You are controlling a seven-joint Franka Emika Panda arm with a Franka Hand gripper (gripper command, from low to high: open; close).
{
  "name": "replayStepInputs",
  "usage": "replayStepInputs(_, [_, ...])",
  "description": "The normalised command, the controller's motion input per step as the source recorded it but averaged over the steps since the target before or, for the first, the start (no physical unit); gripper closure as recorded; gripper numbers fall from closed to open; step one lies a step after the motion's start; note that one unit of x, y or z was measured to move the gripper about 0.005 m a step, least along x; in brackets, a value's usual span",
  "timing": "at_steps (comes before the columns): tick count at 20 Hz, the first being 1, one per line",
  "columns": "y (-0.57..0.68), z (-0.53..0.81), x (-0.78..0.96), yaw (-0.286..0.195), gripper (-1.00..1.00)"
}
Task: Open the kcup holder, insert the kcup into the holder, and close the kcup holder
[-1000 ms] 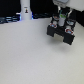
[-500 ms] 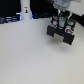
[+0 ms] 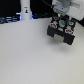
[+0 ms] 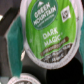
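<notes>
Now: green pod over the black drawer unit

Up at two o'clock in the exterior view, the kcup holder (image 3: pixel 62 31) sits on the white table (image 3: pixel 35 60). The kcup (image 3: pixel 61 23) shows its green top there, directly under the white arm (image 3: pixel 64 6). Whether the gripper is spread or pinching, I cannot tell.

Close in the wrist view, the kcup (image 4: pixel 50 31) fills the centre, its green lid facing the camera over dark round slots (image 4: pixel 11 37).

kcup (image 4: pixel 50 34): glossy green printed foil top | kcup holder (image 3: pixel 61 31): black matt plastic | table (image 3: pixel 30 55): smooth matt white
</notes>
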Motion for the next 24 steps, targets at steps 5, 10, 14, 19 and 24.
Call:
replayStepInputs(5, [0.07, 0.28, 0.17, 0.054, -1.00])
replayStepInputs(10, [-0.16, 0.54, 0.31, 0.060, -1.00])
replayStepInputs(14, [-0.35, 0.64, 0.37, 0.060, -1.00])
replayStepInputs(19, [-0.44, 0.44, 0.44, 0.073, -1.00])
replayStepInputs(24, [-0.43, 0.26, 0.48, 0.067, -1.00])
